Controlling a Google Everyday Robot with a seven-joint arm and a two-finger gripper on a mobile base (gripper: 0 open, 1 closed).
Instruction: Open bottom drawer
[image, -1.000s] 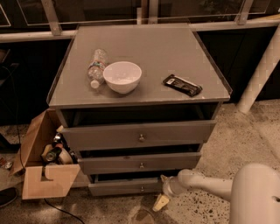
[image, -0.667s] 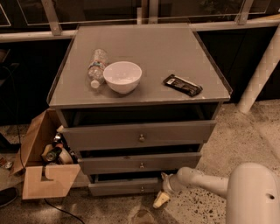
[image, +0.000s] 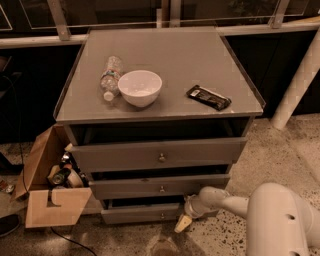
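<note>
The bottom drawer (image: 137, 214) is the lowest, slimmest grey front of the cabinet, with a small brass knob (image: 161, 216) at its centre. It stands pulled out a little, with a dark gap above it. My gripper (image: 184, 221) is at the drawer's right end, low near the floor, right of the knob. Its pale fingertip (image: 182, 224) points down and left in front of the drawer's lower right corner. The white arm (image: 235, 204) reaches in from the lower right.
Above are the middle drawer (image: 159, 187) and top drawer (image: 160, 155), both slightly out. On the cabinet top lie a bottle (image: 110, 76), a white bowl (image: 140, 87) and a dark snack bar (image: 209, 97). A cardboard box (image: 52, 200) of clutter stands at the left. A white post (image: 297, 80) stands at the right.
The gripper has stayed at the bottom drawer's right end, shifting slightly toward the cabinet. The drawer shows no clear movement.
</note>
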